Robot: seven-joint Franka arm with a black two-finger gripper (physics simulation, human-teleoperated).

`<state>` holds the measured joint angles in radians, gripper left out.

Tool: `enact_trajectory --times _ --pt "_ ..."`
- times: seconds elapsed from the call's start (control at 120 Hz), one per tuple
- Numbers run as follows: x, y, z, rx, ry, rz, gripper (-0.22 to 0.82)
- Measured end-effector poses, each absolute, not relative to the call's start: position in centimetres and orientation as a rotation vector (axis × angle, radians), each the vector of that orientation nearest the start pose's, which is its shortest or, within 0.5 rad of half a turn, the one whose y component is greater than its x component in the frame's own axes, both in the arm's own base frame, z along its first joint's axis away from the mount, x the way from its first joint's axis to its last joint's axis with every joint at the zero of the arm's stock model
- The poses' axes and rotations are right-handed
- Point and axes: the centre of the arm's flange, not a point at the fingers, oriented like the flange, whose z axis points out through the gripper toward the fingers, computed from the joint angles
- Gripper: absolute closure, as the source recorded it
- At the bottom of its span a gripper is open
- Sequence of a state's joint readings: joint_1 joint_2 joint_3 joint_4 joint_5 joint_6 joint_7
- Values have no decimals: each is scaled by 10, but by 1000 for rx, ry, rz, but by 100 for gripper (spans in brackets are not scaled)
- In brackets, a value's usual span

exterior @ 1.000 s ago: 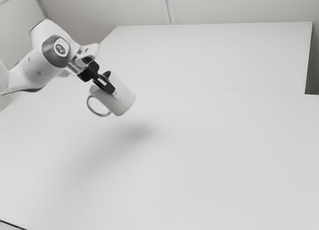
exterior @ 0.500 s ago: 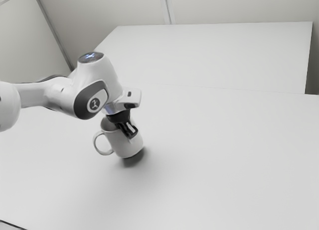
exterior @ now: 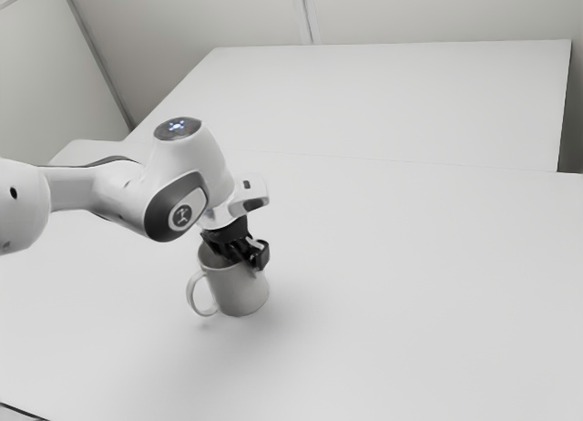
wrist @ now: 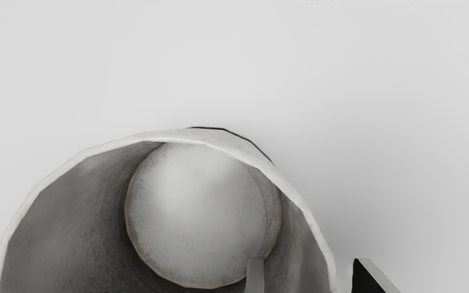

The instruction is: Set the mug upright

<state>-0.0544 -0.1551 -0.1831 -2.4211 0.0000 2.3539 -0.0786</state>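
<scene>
My gripper point(exterior: 244, 257) is at the rim of the white mug point(exterior: 239, 292), which stands upright on the white table point(exterior: 410, 284), its opening facing up and its handle toward the exterior view's left. In the wrist view my gripper point(wrist: 310, 274) straddles the wall of the mug point(wrist: 318, 228): one finger point(wrist: 255, 276) is inside the mug, the other point(wrist: 375, 280) outside. Gaps show between both fingers and the wall, so the gripper is open. Part of the rim is hidden behind the hand in the exterior view.
Another white surface point(exterior: 383, 97) lies beyond the table's far edge, with pale walls behind it. A dark edge point(exterior: 23, 412) shows at the exterior view's lower left corner.
The mug has come down from the air, gone from strongly tilted to upright, and moved toward the exterior view's lower right. The fingers have opened from its wall.
</scene>
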Motion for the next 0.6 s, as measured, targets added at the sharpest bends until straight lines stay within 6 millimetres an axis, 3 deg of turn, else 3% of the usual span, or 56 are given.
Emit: enact_trajectory --times 0.175,0.233,0.275,0.45,0.517,0.6 --pt "465 -115 380 -3113 158 -166 17" --pt "467 -117 394 -3109 134 -196 13" --pt "475 -115 422 -3113 101 -240 11" --pt "531 -92 592 -3136 -49 -359 5" --pt "557 -73 633 -3141 -78 -344 4" --pt "573 -46 661 -3142 -91 -301 2"
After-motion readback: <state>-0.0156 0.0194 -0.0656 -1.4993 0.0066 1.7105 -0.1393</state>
